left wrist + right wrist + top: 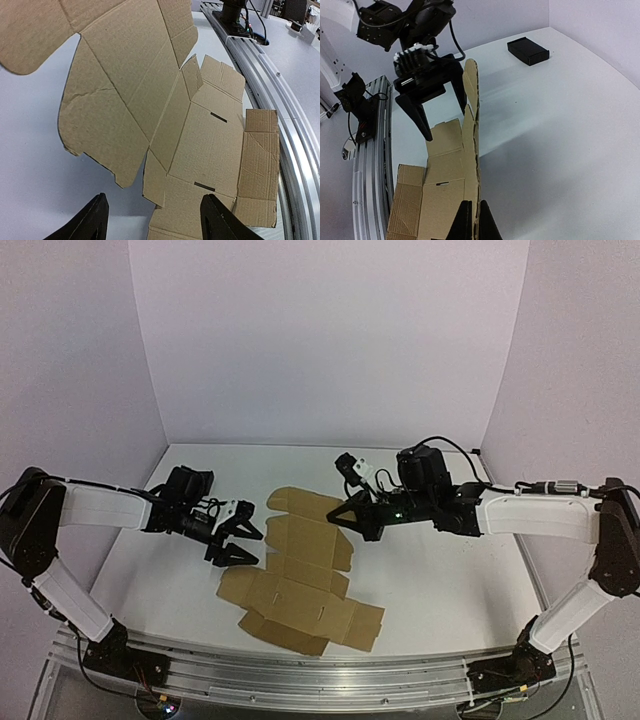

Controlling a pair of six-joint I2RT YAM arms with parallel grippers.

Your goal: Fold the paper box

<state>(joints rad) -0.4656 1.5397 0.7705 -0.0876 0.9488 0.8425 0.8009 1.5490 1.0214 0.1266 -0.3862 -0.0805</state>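
Note:
The paper box [300, 592] is a flat brown die-cut cardboard sheet with its near part lying mid-table and its far part held up off the table, with slots and creased flaps. My right gripper [337, 517] is at its far right edge, shut on a flap. In the right wrist view the fingers [465, 224] pinch that flap's edge, and the paper box [442, 190] rises edge-on from my right gripper [476, 226]. My left gripper [238, 542] stands open at the sheet's left side, holding nothing. In the left wrist view, the paper box [210, 140] spreads ahead of and partly under my left gripper [157, 220]. The left gripper [427, 85] also shows opposite in the right wrist view.
A small black rectangular block [528, 51] lies on the white table beyond the sheet. An aluminium rail [300, 675] runs along the table's near edge, close to the cardboard's near flaps. White walls enclose the back and sides.

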